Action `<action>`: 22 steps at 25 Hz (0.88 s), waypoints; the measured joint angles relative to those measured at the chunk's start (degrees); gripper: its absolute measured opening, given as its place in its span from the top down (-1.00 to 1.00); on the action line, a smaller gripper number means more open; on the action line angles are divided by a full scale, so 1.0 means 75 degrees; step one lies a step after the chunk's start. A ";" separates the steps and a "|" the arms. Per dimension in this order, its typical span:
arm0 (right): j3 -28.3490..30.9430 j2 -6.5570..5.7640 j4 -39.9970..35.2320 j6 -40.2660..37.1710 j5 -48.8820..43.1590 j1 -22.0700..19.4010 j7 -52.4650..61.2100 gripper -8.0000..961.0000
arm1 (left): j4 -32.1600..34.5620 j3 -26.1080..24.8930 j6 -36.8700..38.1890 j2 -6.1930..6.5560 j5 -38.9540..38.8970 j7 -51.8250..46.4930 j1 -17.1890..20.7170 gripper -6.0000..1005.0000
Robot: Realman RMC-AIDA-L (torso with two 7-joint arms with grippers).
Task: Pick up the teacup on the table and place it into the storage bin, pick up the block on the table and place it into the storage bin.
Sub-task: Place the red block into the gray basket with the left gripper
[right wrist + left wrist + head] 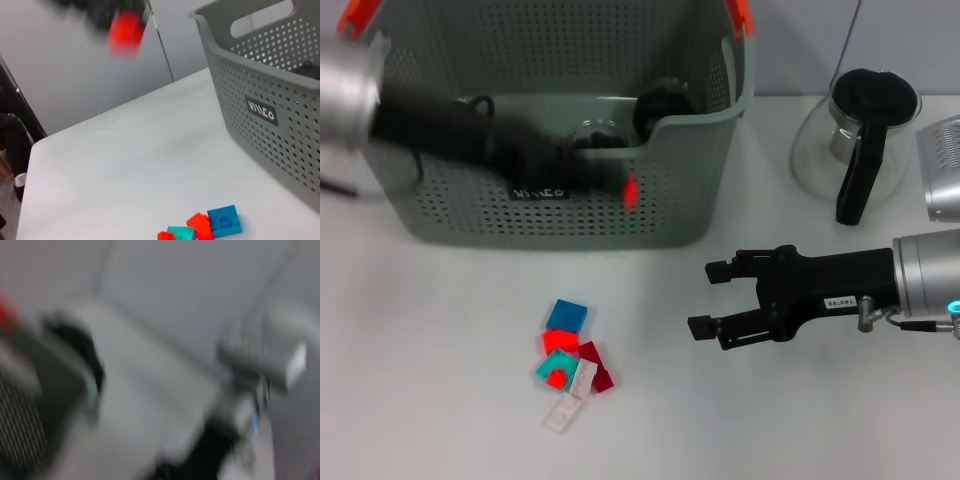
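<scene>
The grey-green storage bin (pixel 690 190) stands at the back left and also shows at the right of the right wrist view (pixel 290 85). My left arm is motion-blurred across the bin's front wall. Its gripper (pixel 620 185) holds a small red block (pixel 630 192) in the air, and the block shows as a red blur in the right wrist view (pixel 125 31). A rounded glassy shape, seemingly the teacup (pixel 600 133), lies inside the bin beside a dark object (pixel 665 105). My right gripper (pixel 709 298) hovers open and empty over the table, right of the loose blocks.
A pile of several blue, red, teal and white blocks (pixel 570 360) lies on the white table in front of the bin, also seen in the right wrist view (pixel 210 227). A glass pot with a black lid and handle (pixel 860 140) stands at back right, beside a silver object (pixel 942 165).
</scene>
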 joint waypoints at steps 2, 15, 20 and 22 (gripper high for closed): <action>-0.0010 0.0004 0.0001 -0.0022 0.0000 0.0011 -0.0018 -0.92 | -0.0079 -0.0008 -0.0460 0.0185 -0.0428 -0.0113 -0.0106 0.63; -0.0058 -0.0001 -0.0009 -0.0060 0.0000 0.0001 -0.0029 -0.92 | -0.0341 0.0961 -0.4705 0.0329 0.0876 -0.0305 -0.0443 0.34; -0.0052 -0.0009 -0.0012 -0.0083 0.0000 -0.0023 -0.0043 -0.92 | -0.0333 0.1065 -0.4762 0.0313 0.0842 -0.0289 -0.0431 0.10; -0.0051 -0.0012 -0.0014 -0.0085 0.0000 -0.0025 -0.0049 -0.92 | -0.0196 0.1038 -0.4533 0.0313 0.0596 -0.0205 -0.0365 0.00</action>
